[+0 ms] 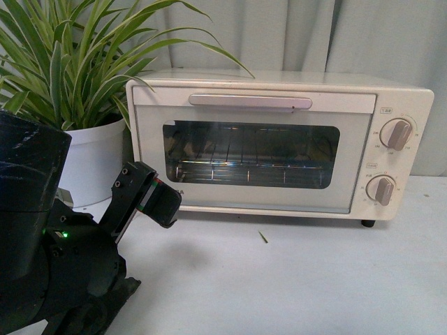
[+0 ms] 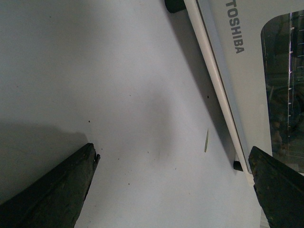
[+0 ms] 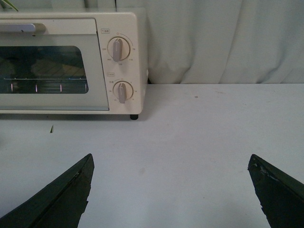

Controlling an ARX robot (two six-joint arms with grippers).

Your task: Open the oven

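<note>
White tabletop [image 3: 190,133] lies under both my grippers. My left gripper [image 2: 173,159] has its black fingers [image 2: 61,190] spread wide and empty, near the lower left front corner of the cream-white boxy toaster oven [image 1: 251,150]. My right gripper [image 3: 171,161] gapes equally wide, holding nothing, well apart from it. The oven's glass-windowed door [image 1: 209,188] is closed, and a leafy green plant in a white pot [image 1: 91,164] stands to its left.

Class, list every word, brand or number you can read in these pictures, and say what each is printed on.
"TOSHIBA": on the oven's door.
Labels and dial numbers by the upper knob and lower knob: too small to read.
</note>
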